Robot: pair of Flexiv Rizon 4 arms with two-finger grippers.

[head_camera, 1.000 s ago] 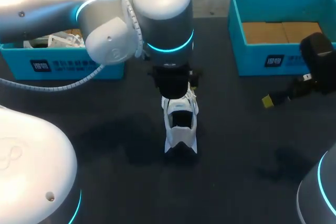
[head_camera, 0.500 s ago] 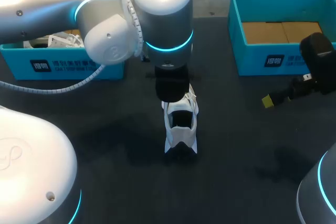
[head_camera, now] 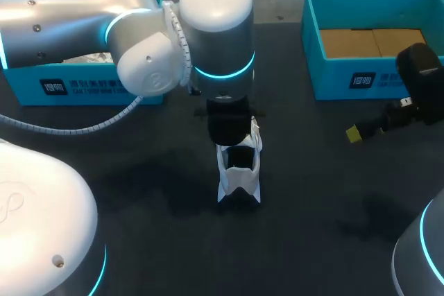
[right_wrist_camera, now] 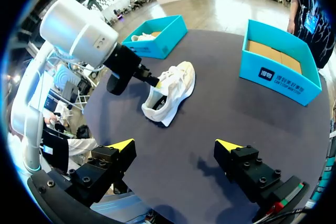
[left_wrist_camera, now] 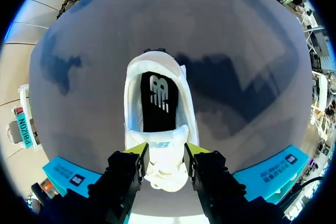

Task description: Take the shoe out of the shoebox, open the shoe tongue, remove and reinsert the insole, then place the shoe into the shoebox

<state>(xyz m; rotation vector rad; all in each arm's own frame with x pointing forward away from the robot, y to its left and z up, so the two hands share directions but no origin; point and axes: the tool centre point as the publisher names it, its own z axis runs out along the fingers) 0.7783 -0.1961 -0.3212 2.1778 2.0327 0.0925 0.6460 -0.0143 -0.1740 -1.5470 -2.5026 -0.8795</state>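
— What does the left arm (head_camera: 215,32) hide from overhead?

— Its own pincer (left_wrist_camera: 164,153) entirely, and the front of the shoe (head_camera: 239,171). Only the heel end shows at centre frame. The upper-left shoebox (head_camera: 69,88) is mostly behind that arm too.

— And to the right?

— The other shoebox (head_camera: 333,84) runs off the right edge. The right pincer (right_wrist_camera: 176,145) shows just one yellow tip there.

— In the left wrist view?

— The fingers (left_wrist_camera: 137,153) cover the sides of the shoe's front.
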